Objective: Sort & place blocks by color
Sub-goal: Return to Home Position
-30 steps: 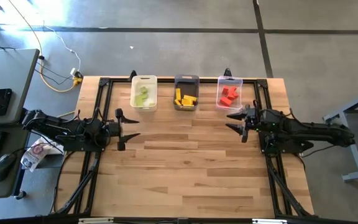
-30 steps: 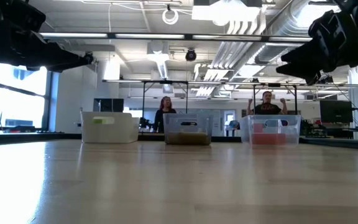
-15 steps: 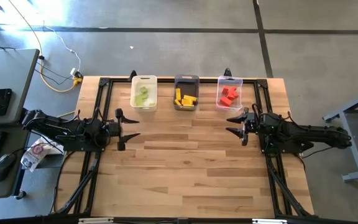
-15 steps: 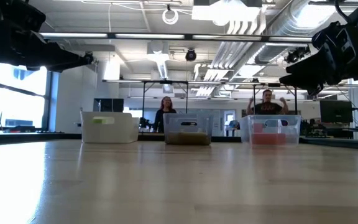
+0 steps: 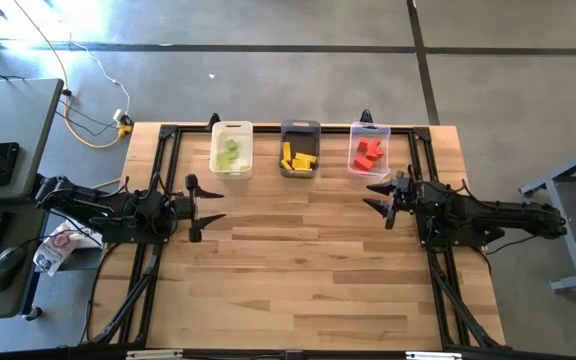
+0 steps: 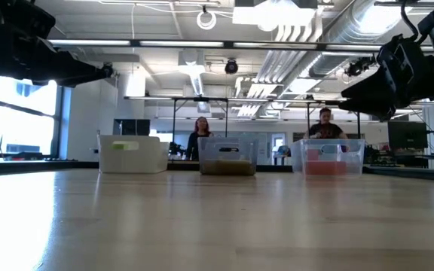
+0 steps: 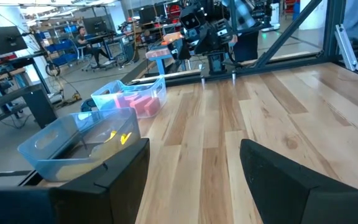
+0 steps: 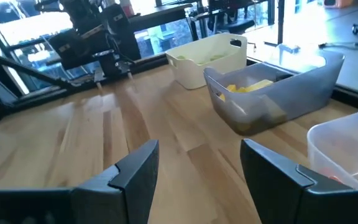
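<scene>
The overhead shows you green blocks [image 5: 230, 153] in the white bin [image 5: 232, 126], yellow blocks [image 5: 299, 158] in the dark grey bin [image 5: 300, 125] and red blocks [image 5: 367, 153] in the clear bin [image 5: 370, 128], while the low view adds that the left gripper [image 5: 213, 206] and right gripper [image 5: 370, 196], fingers apart, hang above the table [image 5: 298, 280].

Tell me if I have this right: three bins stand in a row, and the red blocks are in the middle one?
Not quite. The row is right, but the red blocks lie in the clear bin at the right end; the middle, dark bin holds yellow blocks. The high view shows it.
</scene>
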Robot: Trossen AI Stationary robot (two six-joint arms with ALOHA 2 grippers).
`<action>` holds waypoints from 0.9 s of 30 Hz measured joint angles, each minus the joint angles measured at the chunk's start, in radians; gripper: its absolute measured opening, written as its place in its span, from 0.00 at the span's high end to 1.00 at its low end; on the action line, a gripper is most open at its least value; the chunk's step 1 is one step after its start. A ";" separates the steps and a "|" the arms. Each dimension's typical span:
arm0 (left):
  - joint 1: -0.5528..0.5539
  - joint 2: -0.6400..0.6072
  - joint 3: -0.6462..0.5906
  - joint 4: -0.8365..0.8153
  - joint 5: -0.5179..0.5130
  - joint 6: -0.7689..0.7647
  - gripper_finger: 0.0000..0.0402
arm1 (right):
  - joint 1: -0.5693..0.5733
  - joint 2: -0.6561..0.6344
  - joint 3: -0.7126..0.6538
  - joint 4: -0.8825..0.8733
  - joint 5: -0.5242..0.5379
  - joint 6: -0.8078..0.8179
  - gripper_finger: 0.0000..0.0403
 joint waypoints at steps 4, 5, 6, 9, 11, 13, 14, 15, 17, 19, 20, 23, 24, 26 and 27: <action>0.000 0.000 0.000 0.000 0.000 0.000 0.41 | 0.000 0.000 0.000 0.000 0.001 0.034 0.47; 0.000 0.000 0.000 0.000 0.000 0.000 0.41 | 0.000 0.000 0.000 0.000 0.001 0.033 0.47; 0.000 0.000 0.000 0.000 0.000 0.000 0.41 | 0.000 0.000 0.000 -0.001 0.001 0.027 0.47; 0.000 0.000 0.000 0.000 0.000 0.000 0.41 | 0.000 0.000 0.000 -0.001 0.001 0.020 0.47; 0.000 0.000 0.000 0.000 0.000 0.000 0.41 | 0.000 0.000 0.000 -0.002 0.001 0.020 0.47; 0.000 0.000 0.000 0.000 0.000 0.000 0.41 | 0.000 0.000 0.000 -0.002 0.001 0.020 0.47; 0.000 0.000 0.000 0.000 0.000 0.000 0.41 | 0.000 0.000 0.000 -0.002 0.001 0.020 0.47; 0.000 0.000 0.000 0.000 0.000 0.000 0.41 | 0.000 0.000 0.000 -0.002 0.002 0.020 0.47; 0.000 0.000 0.000 0.000 0.000 0.000 0.41 | 0.000 0.000 0.000 -0.002 0.002 0.020 0.47; 0.000 0.000 0.000 0.000 0.000 0.000 0.41 | 0.000 0.000 0.001 -0.002 0.002 0.020 0.47; 0.000 0.000 0.000 0.000 0.000 0.000 0.41 | 0.000 0.000 0.001 -0.003 0.002 0.020 0.47; 0.000 0.000 0.000 0.000 0.000 0.000 0.41 | 0.000 0.000 0.001 -0.003 0.002 0.020 0.47; 0.000 0.000 0.000 0.000 0.000 0.000 0.41 | 0.000 0.000 0.001 -0.003 0.002 0.020 0.47; 0.000 0.000 0.000 0.000 0.000 0.000 0.41 | 0.000 0.000 0.001 -0.003 0.002 0.020 0.47; 0.000 0.000 0.000 0.000 0.000 0.000 0.41 | 0.000 0.000 0.001 -0.003 0.002 0.020 0.47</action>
